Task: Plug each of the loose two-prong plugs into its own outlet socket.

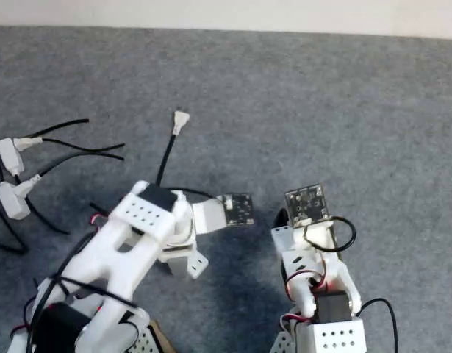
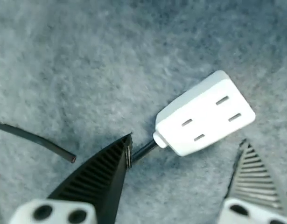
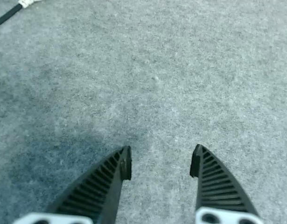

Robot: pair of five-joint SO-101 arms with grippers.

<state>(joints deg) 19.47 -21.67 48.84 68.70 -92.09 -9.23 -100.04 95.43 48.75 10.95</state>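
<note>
- My left gripper stood wide open with nothing in it. Its ribbed fingers sat on either side of the wrist view down onto the socket block.
- The socket block was white and lay flat on the grey tabletop. Two pairs of slots faced up, all unfilled, and its black cord ran out close to one fingertip.
- My right gripper was open too, with nothing between its fingers, hanging over bare tabletop.
- The plugs lay well apart from the block. In the high view a far socket block and a near one, both white with a plug already in, sat at the tabletop's edge on the left arm's side. A small plug on its own lead lay out ahead of that arm.
- I judged that two plugs were already seated, so the job was on its last loose plug: securing the block and fetching that plug.
- As I read it, the next move called for closing the left gripper across the block's sides to pin it.
- The right gripper would then need to go to the small plug and take it by the body, leaving the prongs clear. The prongs would have to be squared to one slot pair before pressing.
- I expected the light block to skid if it was pushed while unheld.
</note>
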